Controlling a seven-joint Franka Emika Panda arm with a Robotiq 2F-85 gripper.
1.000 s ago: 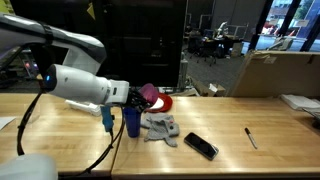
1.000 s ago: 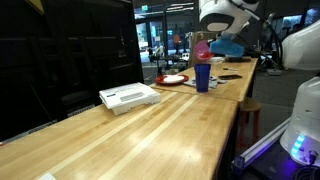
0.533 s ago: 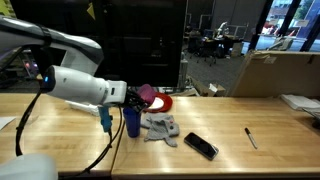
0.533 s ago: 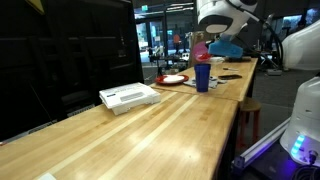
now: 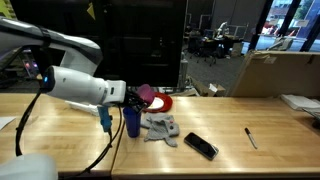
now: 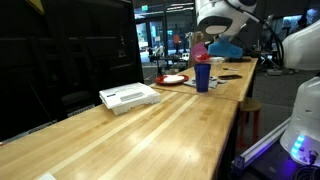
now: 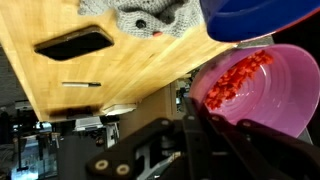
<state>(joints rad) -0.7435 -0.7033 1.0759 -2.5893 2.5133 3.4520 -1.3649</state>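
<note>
Table (image 5: 250, 150): long wood bench, arm (image 5: 80, 85) reaching across it. White box (image 6: 130, 96) lies well apart from gripper. Cloth (image 5: 160, 127) is crumpled just past gripper tip, with red plate (image 5: 165, 101) behind it. Blue cup (image 5: 132, 120) stands upright right under gripper. Phone (image 5: 200, 146) lies further out beyond the cloth, pen (image 5: 251, 138) furthest out.

Gripper (image 5: 137, 96) is closed down narrow, pinching the rim of pink cup (image 5: 149, 94), which hangs in the air just above the blue cup's mouth, close to it. Can't tell if they touch.

Progress, my read: mid-pour. Pink cup is lifted, carried over and tipped, so that part is done. Wrist view shows red bits (image 7: 232, 78) still heaped against the pink cup's wall, so emptying is left. Blue cup's inside is hidden, so I can't tell what has landed.

Orientation: pink cup's long axis is tilted well off vertical, mouth leaning toward the blue rim (image 7: 260, 18). Exact angle is unclear.
</note>
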